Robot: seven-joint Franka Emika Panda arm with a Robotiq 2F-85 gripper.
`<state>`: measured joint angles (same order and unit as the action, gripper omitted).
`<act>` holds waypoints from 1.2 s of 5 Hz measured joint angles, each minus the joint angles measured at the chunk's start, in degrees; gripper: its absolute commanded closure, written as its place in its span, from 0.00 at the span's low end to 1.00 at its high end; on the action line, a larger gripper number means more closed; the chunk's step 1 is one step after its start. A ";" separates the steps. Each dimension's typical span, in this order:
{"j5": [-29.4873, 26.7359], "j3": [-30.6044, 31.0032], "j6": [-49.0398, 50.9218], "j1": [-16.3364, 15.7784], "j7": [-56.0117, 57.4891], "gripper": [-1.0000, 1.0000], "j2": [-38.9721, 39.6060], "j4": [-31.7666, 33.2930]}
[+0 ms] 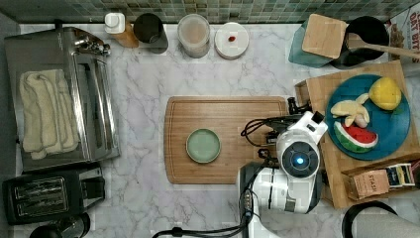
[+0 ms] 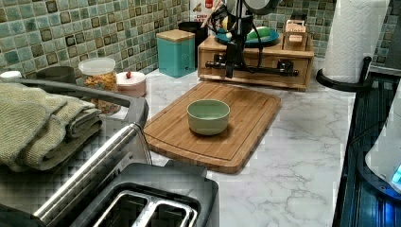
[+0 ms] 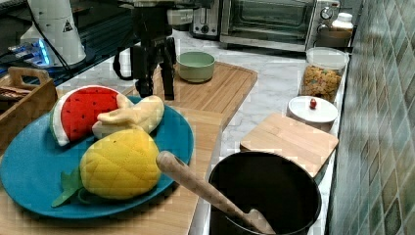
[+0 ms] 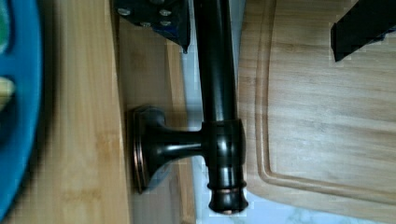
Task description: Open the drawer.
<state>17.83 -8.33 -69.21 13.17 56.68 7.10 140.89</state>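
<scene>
Handle: nearest my wrist camera is the drawer's black bar handle (image 4: 217, 88), running between the two fingers (image 4: 159, 16) of my claw (image 4: 261, 25).
Counter: in the left view I see the marble counter (image 2: 302, 142) carrying the cutting board (image 2: 246, 118) and, behind it, the wooden box.
Drawer: the drawer (image 2: 255, 64) sits in the box front under the blue plate (image 3: 29, 181); it looks shut or barely out.
Claw: open, I judge; one finger on each side of the bar, neither clearly pressing it.
Doing it well: I'd close firmly on the bar, then pull straight toward the cutting board, level, so the drawer doesn't bind.
Bowl: the green bowl (image 2: 208, 116) stands well clear on the board.
Hard to see: the fingertips are cropped, so contact is uncertain.
</scene>
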 measured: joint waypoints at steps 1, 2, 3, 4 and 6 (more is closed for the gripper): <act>-2.71 -0.11 -2.24 0.46 1.29 0.00 2.76 0.11; -2.83 -0.08 -3.25 0.85 2.35 0.00 4.62 -0.34; -2.83 -0.07 0.78 0.94 4.87 0.00 4.60 -1.34; -3.33 1.20 7.39 1.70 9.96 0.00 4.29 -3.25; -21.06 5.83 17.01 5.41 23.28 0.00 4.89 -7.27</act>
<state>-3.22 -2.50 -52.20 18.58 79.96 11.99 133.62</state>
